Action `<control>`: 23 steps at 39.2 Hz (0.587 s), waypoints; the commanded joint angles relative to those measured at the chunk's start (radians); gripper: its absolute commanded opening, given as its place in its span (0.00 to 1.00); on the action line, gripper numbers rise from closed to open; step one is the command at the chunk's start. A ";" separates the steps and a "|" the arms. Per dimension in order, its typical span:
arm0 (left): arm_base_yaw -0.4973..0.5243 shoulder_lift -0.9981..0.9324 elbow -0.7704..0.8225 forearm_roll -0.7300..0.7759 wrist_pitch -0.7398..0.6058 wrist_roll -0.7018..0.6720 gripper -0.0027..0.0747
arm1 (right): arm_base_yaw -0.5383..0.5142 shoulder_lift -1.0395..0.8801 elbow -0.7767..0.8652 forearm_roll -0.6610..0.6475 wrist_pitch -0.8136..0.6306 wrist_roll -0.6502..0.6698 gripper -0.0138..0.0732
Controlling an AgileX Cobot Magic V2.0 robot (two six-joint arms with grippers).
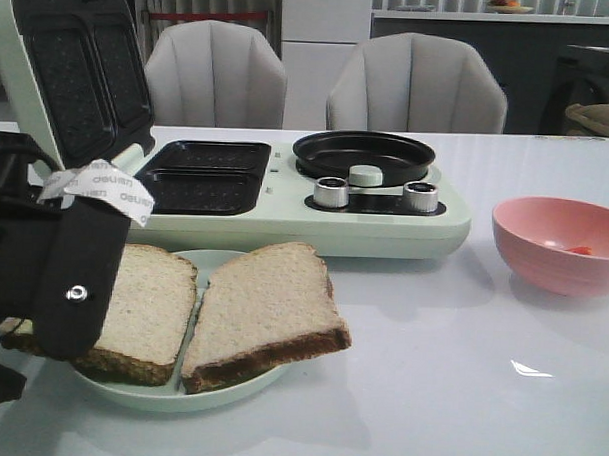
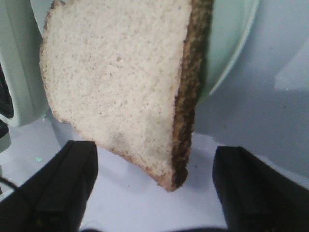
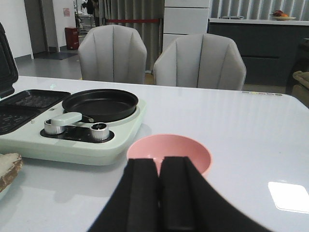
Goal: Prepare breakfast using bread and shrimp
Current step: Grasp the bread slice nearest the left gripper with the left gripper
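Two bread slices lie side by side on a pale green plate (image 1: 234, 394): the left slice (image 1: 147, 303) and the right slice (image 1: 267, 307). My left arm (image 1: 63, 270) covers the left slice's left edge. My left gripper (image 2: 157, 191) is open, its fingers wide apart on either side of that slice's overhanging corner (image 2: 171, 176), not touching it. A small orange shrimp (image 1: 581, 250) lies in the pink bowl (image 1: 559, 237). My right gripper (image 3: 159, 166) is shut and empty just in front of the bowl (image 3: 193, 147), hiding part of it.
A pale green breakfast maker (image 1: 285, 212) stands behind the plate with its lid (image 1: 70, 70) raised, black sandwich plates (image 1: 201, 179) exposed and a black frying pan (image 1: 364, 153) on its right half. Two grey chairs (image 1: 414, 87) stand beyond the white table (image 1: 439, 393).
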 commanded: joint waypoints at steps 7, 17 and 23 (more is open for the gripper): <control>0.028 0.012 -0.026 0.130 0.029 -0.019 0.74 | -0.005 -0.022 -0.016 0.000 -0.077 -0.008 0.31; 0.049 0.061 -0.028 0.170 0.019 -0.019 0.74 | -0.005 -0.022 -0.016 0.000 -0.077 -0.008 0.31; 0.063 0.077 -0.052 0.207 0.007 -0.019 0.74 | -0.005 -0.022 -0.016 0.000 -0.077 -0.008 0.31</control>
